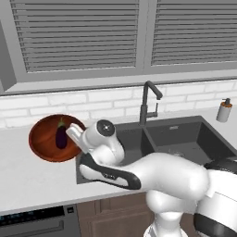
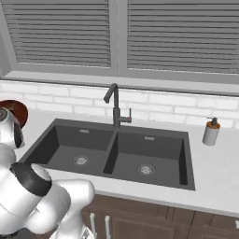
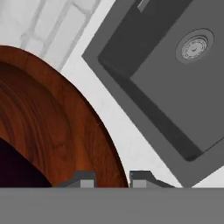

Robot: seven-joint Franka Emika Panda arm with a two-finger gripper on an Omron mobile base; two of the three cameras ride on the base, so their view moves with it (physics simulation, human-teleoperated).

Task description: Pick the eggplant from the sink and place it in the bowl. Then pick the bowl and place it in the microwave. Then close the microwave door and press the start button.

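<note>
My bowl [image 1: 42, 144]: reddish-brown wood grain. Eggplant [image 1: 61, 137]: dark purple, glossy. Sink [image 2: 60, 140]: dark grey. Backsplash [image 2: 158, 111]: white brick.

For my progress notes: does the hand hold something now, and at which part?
It appears to hold the bowl by its right rim: the fingertips sit on either side of it. The eggplant lies inside.

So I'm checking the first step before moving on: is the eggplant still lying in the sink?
No, the eggplant lies inside the bowl on the counter, left of the sink.
</note>
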